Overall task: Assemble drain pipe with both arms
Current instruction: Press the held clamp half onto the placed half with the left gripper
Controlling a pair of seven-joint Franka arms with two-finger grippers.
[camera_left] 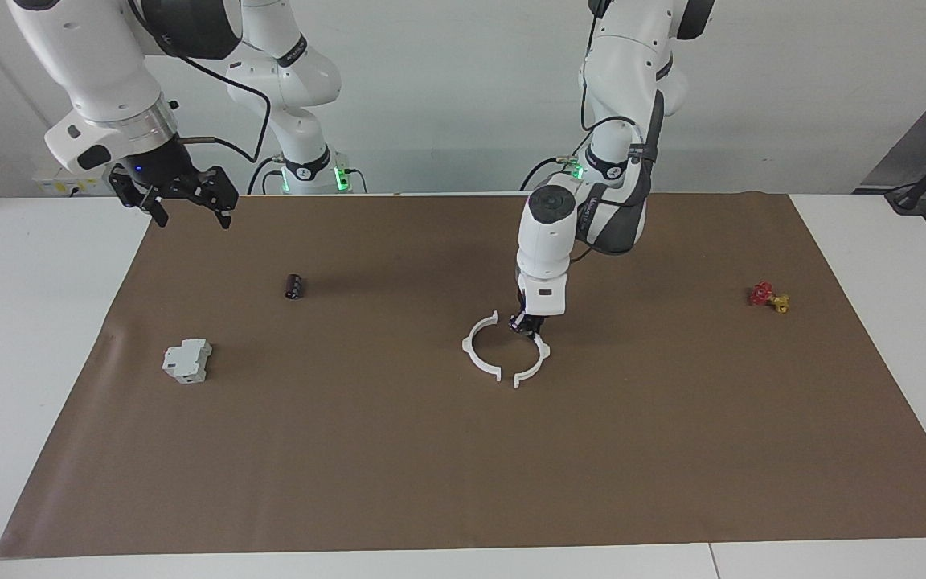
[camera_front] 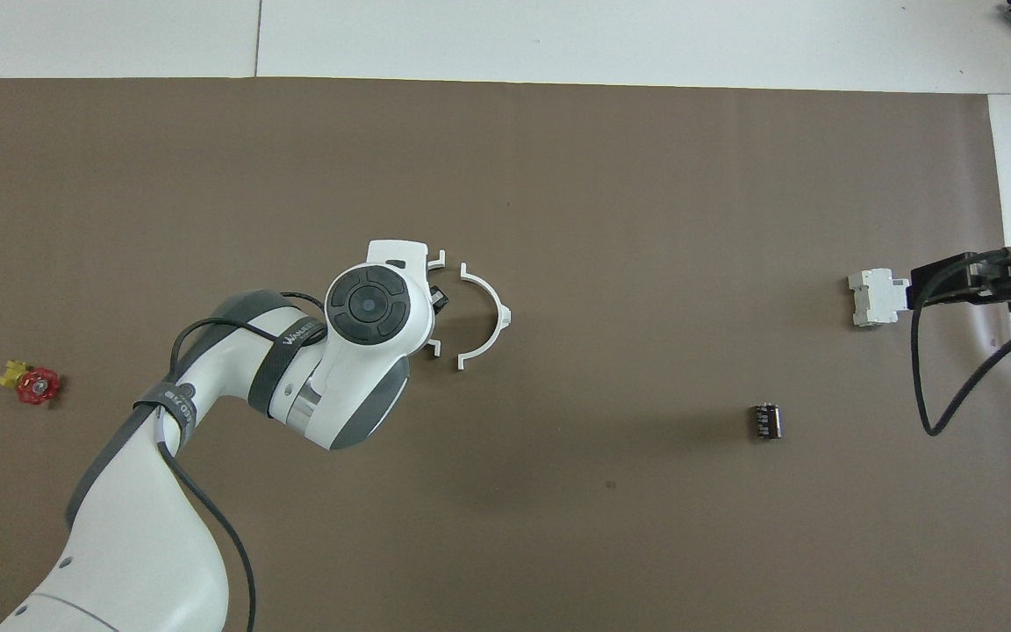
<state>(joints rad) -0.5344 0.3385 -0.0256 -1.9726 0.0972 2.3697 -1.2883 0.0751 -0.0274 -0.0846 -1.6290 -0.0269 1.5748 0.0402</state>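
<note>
Brown paper sheet [camera_left: 431, 450] covers the white worktop [camera_left: 29, 362]; pale wall at the robots' end. Left end effector [camera_left: 526, 323] is down at the drain pipe [camera_left: 481, 359], clenched on the half-ring [camera_left: 539, 354] toward the left arm's end; the two halves do not touch. Right end effector [camera_left: 190, 211], released, waits raised over the sheet's edge, well apart from the pipe.
</note>
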